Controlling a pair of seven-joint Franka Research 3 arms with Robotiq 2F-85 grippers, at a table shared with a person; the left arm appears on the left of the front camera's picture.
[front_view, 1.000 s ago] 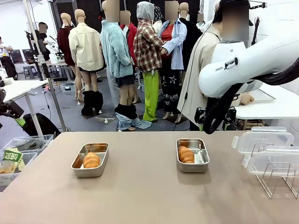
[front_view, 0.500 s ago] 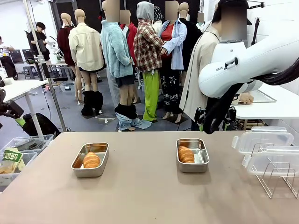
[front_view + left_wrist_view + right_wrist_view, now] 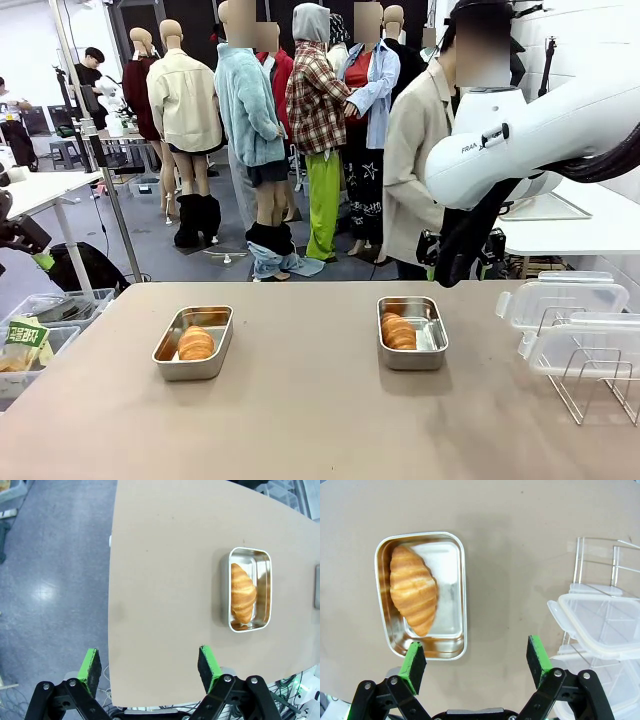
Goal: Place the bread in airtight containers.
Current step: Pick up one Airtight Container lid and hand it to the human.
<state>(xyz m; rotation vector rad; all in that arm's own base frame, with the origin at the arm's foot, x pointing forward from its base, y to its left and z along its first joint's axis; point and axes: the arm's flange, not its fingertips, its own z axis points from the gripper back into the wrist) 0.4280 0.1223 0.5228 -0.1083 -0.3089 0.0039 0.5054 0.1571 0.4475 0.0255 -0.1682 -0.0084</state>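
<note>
Right arm (image 3: 530, 130): glossy white shell with a fat, rounded joint; small dark lettering on its side, too small to read in full.
Cabling (image 3: 465, 240): thick black hose bundle under the white joint; a ribbed black sleeve at the picture's right edge.
Left gripper (image 3: 149, 664): black linked fingers, round silver pivot pins, bright green pads (image 3: 90, 664) at the tips.
Right gripper (image 3: 476, 661): same black links and silver pins, with green tips (image 3: 414, 662); grey plate between the finger bases.

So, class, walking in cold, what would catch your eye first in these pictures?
Two uncovered steel pans, left pan and right pan, sit centrally, each holding a golden croissant. Clear lids rest on a wire rack at the right edge of the table, with the bulky white right arm looming above.
</note>
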